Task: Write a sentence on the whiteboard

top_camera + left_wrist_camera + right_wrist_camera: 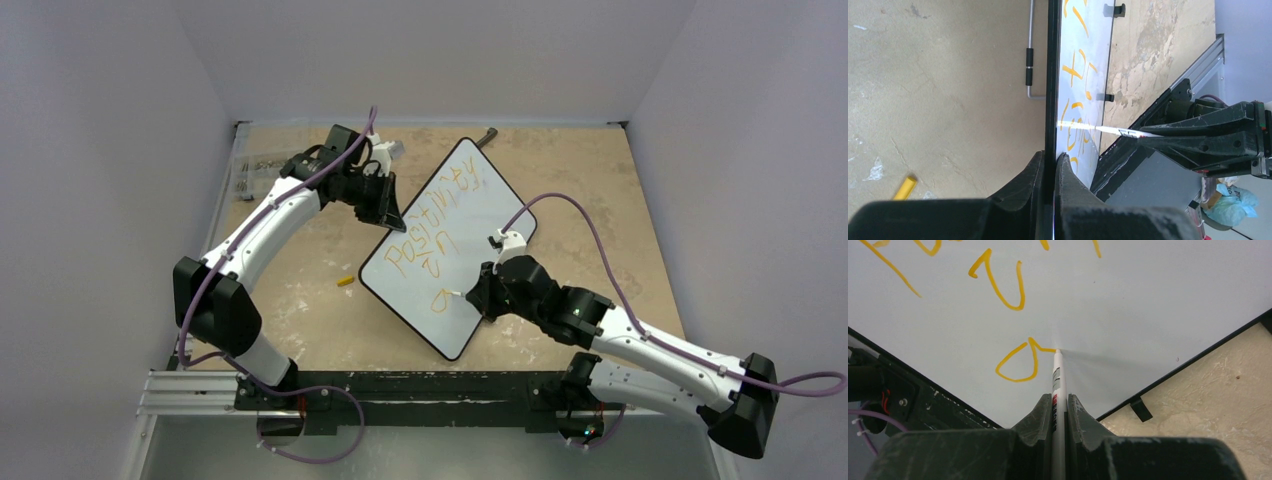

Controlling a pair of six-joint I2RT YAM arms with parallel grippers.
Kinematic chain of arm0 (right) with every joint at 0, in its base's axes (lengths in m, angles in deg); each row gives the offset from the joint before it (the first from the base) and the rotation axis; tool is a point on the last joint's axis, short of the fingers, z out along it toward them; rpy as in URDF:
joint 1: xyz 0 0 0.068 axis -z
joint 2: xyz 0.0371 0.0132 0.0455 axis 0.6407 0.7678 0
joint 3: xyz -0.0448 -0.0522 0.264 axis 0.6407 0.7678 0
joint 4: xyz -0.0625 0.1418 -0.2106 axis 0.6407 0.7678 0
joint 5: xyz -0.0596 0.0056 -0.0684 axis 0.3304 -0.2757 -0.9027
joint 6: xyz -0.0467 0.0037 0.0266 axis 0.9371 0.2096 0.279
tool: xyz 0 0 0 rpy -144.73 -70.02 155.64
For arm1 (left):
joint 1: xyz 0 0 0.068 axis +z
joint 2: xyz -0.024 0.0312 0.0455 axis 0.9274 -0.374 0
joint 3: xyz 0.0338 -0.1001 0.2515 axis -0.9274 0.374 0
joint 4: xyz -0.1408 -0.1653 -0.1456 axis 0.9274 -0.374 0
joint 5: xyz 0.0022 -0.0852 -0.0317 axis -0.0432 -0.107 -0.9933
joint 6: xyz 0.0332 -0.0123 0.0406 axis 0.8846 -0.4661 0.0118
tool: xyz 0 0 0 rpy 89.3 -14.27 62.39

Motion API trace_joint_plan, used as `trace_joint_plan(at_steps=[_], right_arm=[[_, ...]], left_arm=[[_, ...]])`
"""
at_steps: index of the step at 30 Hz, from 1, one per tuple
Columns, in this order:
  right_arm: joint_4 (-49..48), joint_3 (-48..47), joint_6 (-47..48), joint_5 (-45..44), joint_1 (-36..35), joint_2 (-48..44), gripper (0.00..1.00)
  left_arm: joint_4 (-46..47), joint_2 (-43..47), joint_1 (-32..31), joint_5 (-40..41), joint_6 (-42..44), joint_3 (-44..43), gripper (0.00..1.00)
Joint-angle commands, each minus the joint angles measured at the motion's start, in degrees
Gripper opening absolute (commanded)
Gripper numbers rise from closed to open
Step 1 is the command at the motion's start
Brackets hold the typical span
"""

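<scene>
As the marker (1058,375) touches the whiteboard (490,215), the sentence (432,225) reads "Positivity in a".

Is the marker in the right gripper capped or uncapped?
Uncapped: the marker touches the whiteboard with a bare tip at an orange stroke end; a yellow cap-like piece lies on the table.

Top camera: fixed high behind my bases, tilted down and forward; far off, whole worktop (320,310) in frame.
Left wrist camera: behind my left claw (1051,156), sighting edge-on along the board (1098,50), very near; my right claw (1143,135) shows beyond it.
Right wrist camera: behind my right claw, sighting down the pen (1058,375) onto the board's face, close.
Shared by all three: pen tip and the lowest lettering (1034,360); both wrist views fall mostly within the top view.
</scene>
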Motion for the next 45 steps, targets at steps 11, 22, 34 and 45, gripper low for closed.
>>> trace_joint_plan(at_steps=[11,22,34,45], right_arm=[[3.3,-3.6,1.4,-4.8,0.0,0.1,0.00],[0.8,-8.8,4.4,-11.8,0.1,0.3,0.00],[-3.5,-9.9,6.4,-13.8,0.2,6.5,0.00],[-8.2,-9.1,8.7,-6.4,0.3,8.3,0.00]], left_arm=[[1.6,2.9,0.7,6.4,1.2,0.2,0.00],[1.5,3.1,0.7,6.4,1.3,0.3,0.00],[1.6,3.1,0.7,6.4,1.3,0.4,0.00],[1.6,3.2,0.7,6.1,1.4,0.4,0.00]])
